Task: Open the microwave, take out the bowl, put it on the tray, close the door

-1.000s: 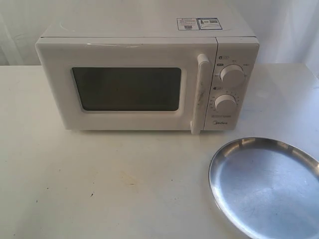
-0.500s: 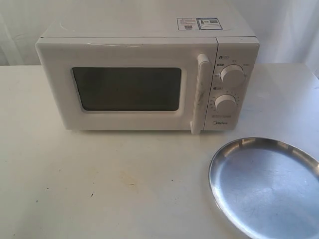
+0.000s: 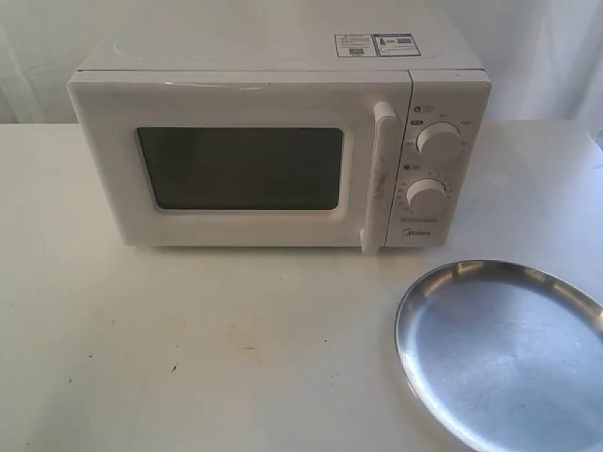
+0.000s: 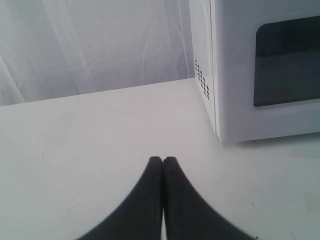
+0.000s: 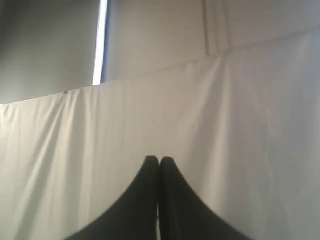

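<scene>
Side vents of the microwave: left wrist view only.

"Midea" logo on microwave front, top stickers unreadable

I get soft, even light with only a thin shadow under the microwave. The tray beside it throws bluish glare, and its window reads dark and slightly grainy. Near it, my left gripper is a blurred black shape. My right gripper is equally blurred against dim cloth, a bright strip above it.
</scene>
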{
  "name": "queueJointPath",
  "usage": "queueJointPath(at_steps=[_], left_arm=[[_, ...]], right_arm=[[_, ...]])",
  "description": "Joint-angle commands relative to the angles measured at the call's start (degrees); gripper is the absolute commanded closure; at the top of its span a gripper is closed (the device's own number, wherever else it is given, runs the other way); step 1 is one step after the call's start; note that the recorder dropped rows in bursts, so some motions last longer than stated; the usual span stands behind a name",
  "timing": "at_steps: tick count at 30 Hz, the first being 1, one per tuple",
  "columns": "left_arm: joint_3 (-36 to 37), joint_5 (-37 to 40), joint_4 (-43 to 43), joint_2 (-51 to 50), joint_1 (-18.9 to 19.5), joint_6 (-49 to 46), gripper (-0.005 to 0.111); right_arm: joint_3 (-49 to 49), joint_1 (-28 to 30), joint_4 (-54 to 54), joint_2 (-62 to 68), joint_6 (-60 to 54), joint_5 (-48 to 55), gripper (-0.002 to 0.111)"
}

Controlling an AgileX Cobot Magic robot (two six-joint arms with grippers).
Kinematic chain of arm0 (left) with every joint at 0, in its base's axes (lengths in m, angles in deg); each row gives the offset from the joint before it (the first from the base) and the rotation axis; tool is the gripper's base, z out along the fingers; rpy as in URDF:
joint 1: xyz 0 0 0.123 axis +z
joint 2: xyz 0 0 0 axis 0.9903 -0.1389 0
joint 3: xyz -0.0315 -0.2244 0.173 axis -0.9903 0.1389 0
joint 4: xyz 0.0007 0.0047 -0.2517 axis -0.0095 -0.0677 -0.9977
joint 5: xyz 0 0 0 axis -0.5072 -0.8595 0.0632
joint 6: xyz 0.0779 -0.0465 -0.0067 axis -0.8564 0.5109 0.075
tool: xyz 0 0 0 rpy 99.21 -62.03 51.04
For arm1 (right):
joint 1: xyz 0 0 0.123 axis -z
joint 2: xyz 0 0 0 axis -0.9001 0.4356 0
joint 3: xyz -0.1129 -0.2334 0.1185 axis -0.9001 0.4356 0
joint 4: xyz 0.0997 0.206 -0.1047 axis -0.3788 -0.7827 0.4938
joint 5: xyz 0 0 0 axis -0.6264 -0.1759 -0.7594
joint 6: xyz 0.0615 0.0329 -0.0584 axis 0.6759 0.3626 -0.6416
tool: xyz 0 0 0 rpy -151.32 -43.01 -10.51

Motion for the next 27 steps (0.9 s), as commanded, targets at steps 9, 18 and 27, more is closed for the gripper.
queueJointPath(at_steps=[9, 18, 27], left_arm=[[-0.2, -0.2, -0.4, 0.1, -0.3, 0.0, 0.107], [-0.2, -0.2, -0.4, 0.1, -0.3, 0.0, 0.107], [-0.2, -0.2, -0.4, 0.1, -0.3, 0.0, 0.107]], right_arm=[[-14.8, 0.1, 20.7, 32.8, 4.8, -5.5, 0.108], [-13.1, 1.1, 19.2, 57.9, -6.2, -9.6, 0.108], [-12.3, 8.1, 14.4, 78.8, -16.2, -29.9, 0.108]])
